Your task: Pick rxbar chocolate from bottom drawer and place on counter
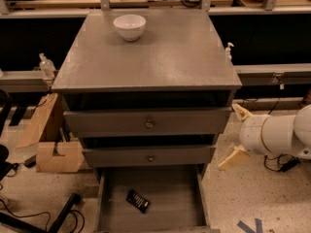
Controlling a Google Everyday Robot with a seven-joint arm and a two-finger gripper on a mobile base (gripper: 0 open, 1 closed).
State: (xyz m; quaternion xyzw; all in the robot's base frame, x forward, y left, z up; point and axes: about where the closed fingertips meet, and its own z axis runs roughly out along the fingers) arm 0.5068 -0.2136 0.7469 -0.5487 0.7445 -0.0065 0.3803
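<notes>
The rxbar chocolate [138, 201] is a small black bar lying flat on the floor of the open bottom drawer [165, 208], left of its middle. The counter [160, 57] is the grey top of the cabinet. My gripper [235, 136] is at the right of the cabinet, level with the two upper drawers, pointing left. Its two pale fingers [241, 112] are spread wide apart and hold nothing. It is well above and to the right of the bar.
A white bowl [129, 26] stands at the back left of the counter. Two upper drawers with round knobs [149, 124] are pulled out slightly. Cardboard pieces [51, 149] lie on the floor at the left. Cables lie on the floor at the right.
</notes>
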